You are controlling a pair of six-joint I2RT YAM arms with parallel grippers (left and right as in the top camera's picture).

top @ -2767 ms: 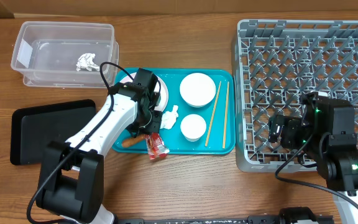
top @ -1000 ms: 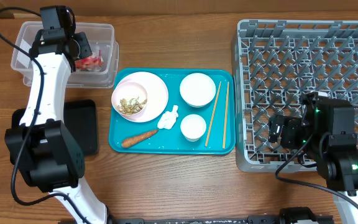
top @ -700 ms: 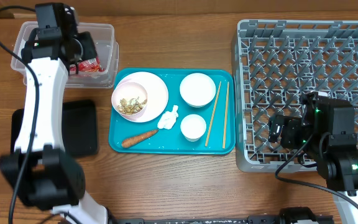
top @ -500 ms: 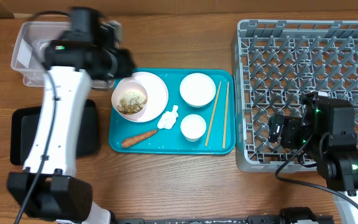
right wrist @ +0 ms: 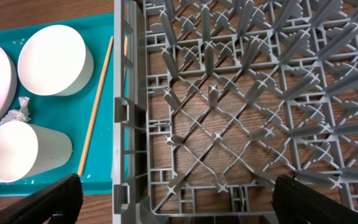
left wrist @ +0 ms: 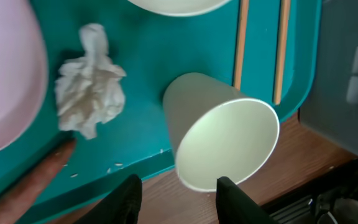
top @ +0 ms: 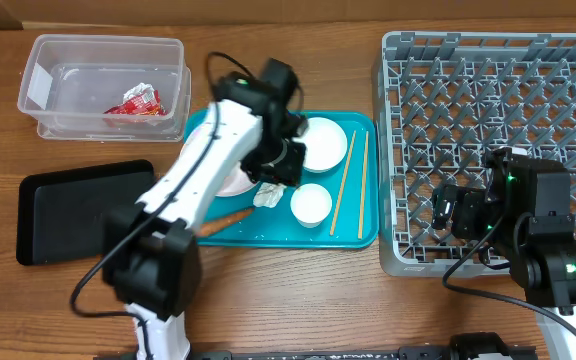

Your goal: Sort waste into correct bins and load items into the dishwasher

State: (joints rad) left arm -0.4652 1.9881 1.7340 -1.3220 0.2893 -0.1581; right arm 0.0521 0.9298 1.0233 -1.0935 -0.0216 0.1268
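Crumpled white tissue (left wrist: pixel 89 84): lying on teal tray (top: pixel 363 235), between pink bowl (left wrist: pixel 5 81) and small white cup (left wrist: pixel 219 140).
Left gripper (left wrist: pixel 178 199) over the tray near it, fingers spread, empty. Red wrapper (top: pixel 133 102) inside clear tub (top: pixel 98 40). Right gripper (right wrist: pixel 179 205) spread wide above grey dish rack (top: pixel 488 120).

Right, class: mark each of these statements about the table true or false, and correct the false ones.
1. The red wrapper lies in the clear tub. True.
2. The tissue is in that tub. False: it lies on the teal tray.
3. The chopsticks lie on the tray. True.
4. The grey rack holds a bowl. False: the white bowl sits on the tray.
5. The right gripper is shut. False: its fingers stand wide apart.
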